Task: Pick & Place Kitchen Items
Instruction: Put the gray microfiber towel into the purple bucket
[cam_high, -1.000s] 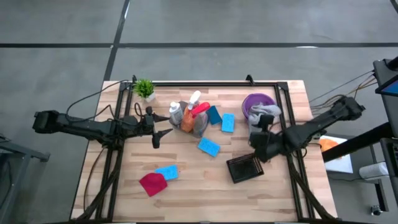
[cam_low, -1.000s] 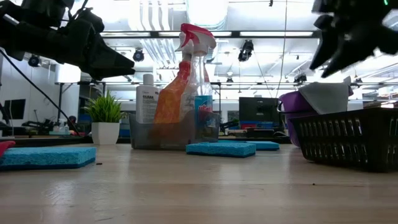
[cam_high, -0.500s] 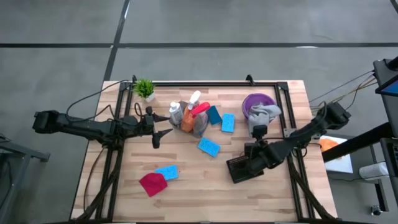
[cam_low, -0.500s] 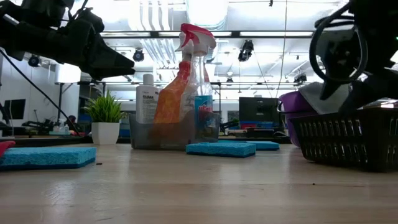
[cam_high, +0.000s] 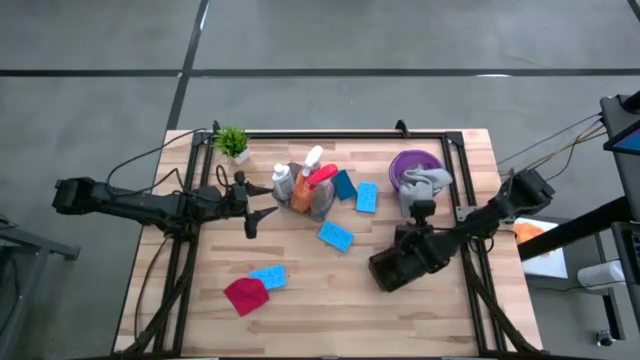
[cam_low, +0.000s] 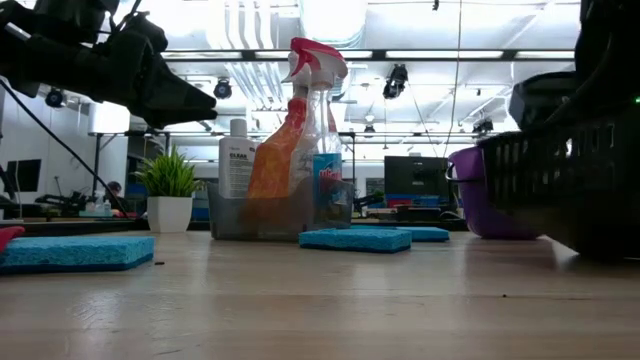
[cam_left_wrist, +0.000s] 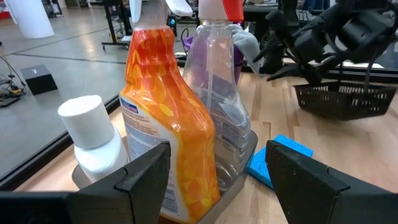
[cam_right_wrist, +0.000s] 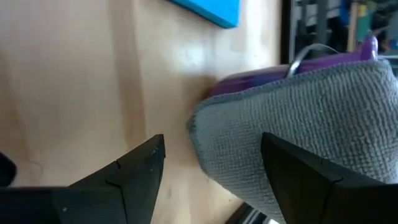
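Note:
A grey cloth (cam_high: 425, 182) lies in a purple bowl (cam_high: 415, 160) and hangs over its near rim; it also shows in the right wrist view (cam_right_wrist: 298, 124). My right gripper (cam_high: 425, 212) is open just near of the cloth, pointing at it, with a gap showing in the right wrist view. My left gripper (cam_high: 262, 210) is open and empty, left of a clear bin (cam_high: 300, 192). The bin holds a white bottle (cam_left_wrist: 93, 130), an orange-and-white bottle (cam_left_wrist: 168, 112) and a pink-trigger spray bottle (cam_left_wrist: 221, 93). Several blue sponges (cam_high: 336, 236) and a magenta cloth (cam_high: 245, 295) lie flat on the table.
A black mesh basket (cam_left_wrist: 342, 99) is tipped up, one end off the table, under my right arm's wrist (cam_high: 400, 262); whether the arm touches it I cannot tell. A small potted plant (cam_high: 233, 142) stands at the far left. A black frame (cam_high: 330, 134) runs around the table.
My right gripper has come down close to the grey cloth, and its wrist has come over the black basket. The cloth stays on the bowl. In the low view the basket now shows larger and higher.

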